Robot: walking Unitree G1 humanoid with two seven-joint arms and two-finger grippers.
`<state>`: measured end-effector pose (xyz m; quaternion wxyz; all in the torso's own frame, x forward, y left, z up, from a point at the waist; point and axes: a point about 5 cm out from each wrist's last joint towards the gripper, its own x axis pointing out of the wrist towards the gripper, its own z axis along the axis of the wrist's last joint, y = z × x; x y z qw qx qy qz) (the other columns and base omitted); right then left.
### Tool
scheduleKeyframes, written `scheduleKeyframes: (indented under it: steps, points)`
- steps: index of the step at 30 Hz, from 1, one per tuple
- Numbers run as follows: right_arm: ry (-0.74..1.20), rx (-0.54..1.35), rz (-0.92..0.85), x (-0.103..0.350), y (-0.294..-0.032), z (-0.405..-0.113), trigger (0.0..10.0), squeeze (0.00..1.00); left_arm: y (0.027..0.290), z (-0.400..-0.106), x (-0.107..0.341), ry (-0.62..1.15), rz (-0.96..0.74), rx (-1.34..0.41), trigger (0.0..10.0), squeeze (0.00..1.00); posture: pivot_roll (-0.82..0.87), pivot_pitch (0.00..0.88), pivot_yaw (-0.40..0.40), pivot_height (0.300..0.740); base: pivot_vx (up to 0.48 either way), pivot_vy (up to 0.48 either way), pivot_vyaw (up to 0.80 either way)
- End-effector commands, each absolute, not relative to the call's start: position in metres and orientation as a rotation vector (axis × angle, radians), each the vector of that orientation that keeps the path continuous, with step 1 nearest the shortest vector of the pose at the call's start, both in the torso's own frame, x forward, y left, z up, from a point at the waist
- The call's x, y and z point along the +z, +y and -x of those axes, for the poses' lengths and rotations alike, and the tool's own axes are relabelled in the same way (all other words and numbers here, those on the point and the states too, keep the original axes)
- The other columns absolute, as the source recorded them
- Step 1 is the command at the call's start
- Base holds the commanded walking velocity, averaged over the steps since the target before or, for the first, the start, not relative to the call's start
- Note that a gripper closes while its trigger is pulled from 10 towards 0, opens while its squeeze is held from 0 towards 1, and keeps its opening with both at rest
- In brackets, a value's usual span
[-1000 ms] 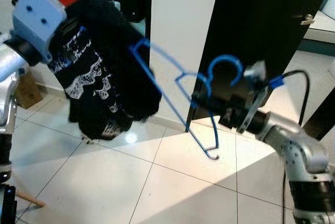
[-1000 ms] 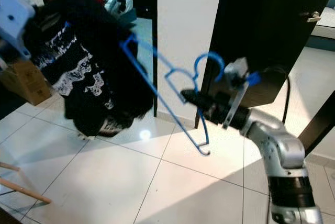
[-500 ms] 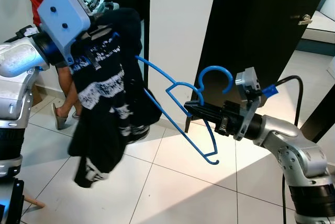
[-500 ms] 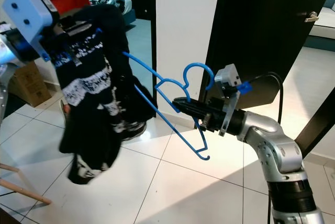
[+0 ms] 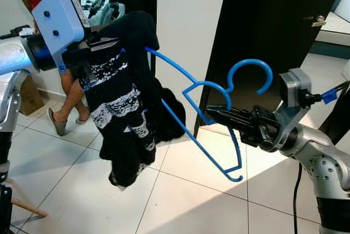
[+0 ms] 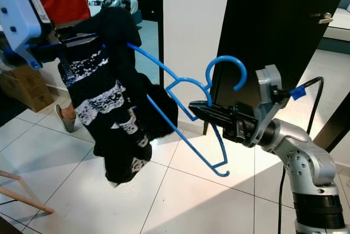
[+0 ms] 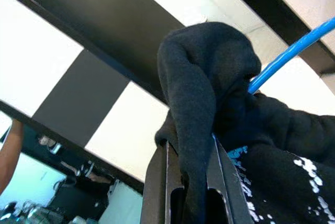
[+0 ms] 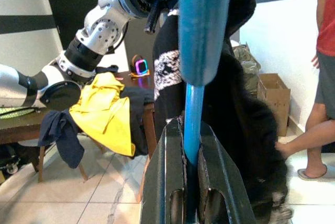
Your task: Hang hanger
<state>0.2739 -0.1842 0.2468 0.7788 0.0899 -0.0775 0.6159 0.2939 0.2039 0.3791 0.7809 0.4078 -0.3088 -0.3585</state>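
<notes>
Right claw [image 5: 210, 112] pinches the blue hanger [image 5: 219, 89]; left claw [image 5: 112, 45] clamps the black garment [image 5: 126, 119]

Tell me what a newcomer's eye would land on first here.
The bright blue hanger, held out mid-air over the tiled floor by the right gripper. Next, the black white-patterned garment draped over its far end, pinched at the top by the left gripper.

Glossy blue plastic hanger [image 5: 191, 103]; matt black knitted cloth garment [image 5: 128, 113]; shiny floor tiles [image 5: 180, 201].
</notes>
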Motion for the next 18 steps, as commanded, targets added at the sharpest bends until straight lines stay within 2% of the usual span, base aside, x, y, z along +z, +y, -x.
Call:
scheduleKeyframes:
  steps: [1, 9, 12, 18]
  points:
    - [-0.181, 1.366, -0.196, 0.248, -0.188, -0.271, 10.0, 0.0, 0.214, -0.292, 0.388, -0.663, -0.912, -0.728, 10.0, 0.0, 0.01, 0.0, -0.062, 0.74, 0.0, 0.0, 0.0]
    - [-0.068, 1.37, -0.137, 0.234, -0.193, -0.268, 10.0, 0.0, 0.219, -0.289, 0.396, -0.67, -0.94, -0.716, 10.0, 0.0, 0.02, 0.0, -0.058, 0.74, 0.0, 0.0, 0.0]
    - [0.011, 1.367, -0.084, 0.224, -0.192, -0.266, 10.0, 0.0, 0.211, -0.287, 0.397, -0.688, -0.932, -0.761, 10.0, 0.0, 0.02, 0.0, -0.055, 0.74, 0.0, 0.0, 0.0]
    - [0.05, 1.413, -0.07, 0.22, -0.184, -0.26, 10.0, 0.0, 0.195, -0.287, 0.391, -0.698, -0.919, -0.848, 10.0, 0.0, 0.01, 0.0, -0.053, 0.74, 0.0, 0.0, 0.0]
